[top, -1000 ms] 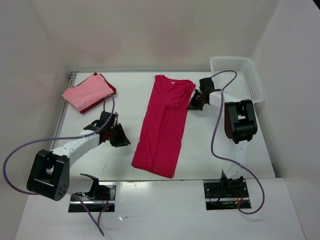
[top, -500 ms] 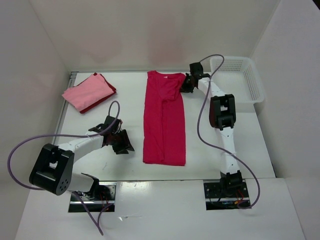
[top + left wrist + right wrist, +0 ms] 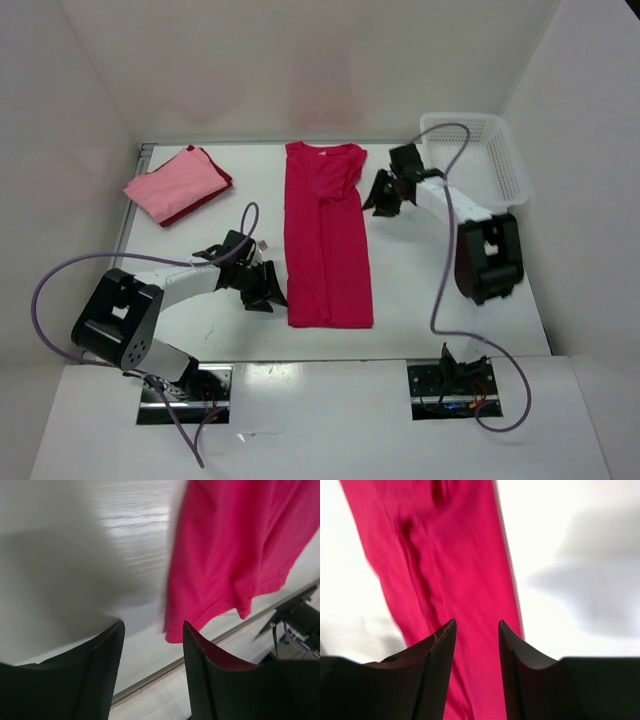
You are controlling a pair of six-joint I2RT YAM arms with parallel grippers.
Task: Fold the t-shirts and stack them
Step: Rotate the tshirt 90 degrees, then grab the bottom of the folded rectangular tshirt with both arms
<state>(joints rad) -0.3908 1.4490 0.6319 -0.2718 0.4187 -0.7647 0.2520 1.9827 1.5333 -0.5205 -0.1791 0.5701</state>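
**A:** Entry. Where do we log the crimson-magenta t-shirt (image 3: 327, 240)?

**B:** We log it flat on the table (image 3: 430, 290), folded into a long narrow strip between the two arms. The collar is at the far end and the hem at the near end.

**A:** Left gripper (image 3: 266, 288)?

**B:** We see it low on the table, just beside the strip's near left corner. In the wrist view the jaws stand apart with bare table between them. The hem corner shows at the edge of the gap, past one fingertip, and no cloth is pinched. We cannot tell whether the finger touches the cloth.

**A:** Right gripper (image 3: 381, 196)?

**B:** It is just beside the strip's far right edge, near the sleeve. Its jaws are also apart and hold nothing. In its wrist view the red cloth runs beyond the gap and away to the left.

**A:** The others?

**B:** We note the light pink t-shirt (image 3: 172, 185) folded at the far left, lying on the dark red t-shirt (image 3: 224, 181), whose edge peeks out. The white mesh basket (image 3: 508, 165) sits at the far right, well apart from the strip.
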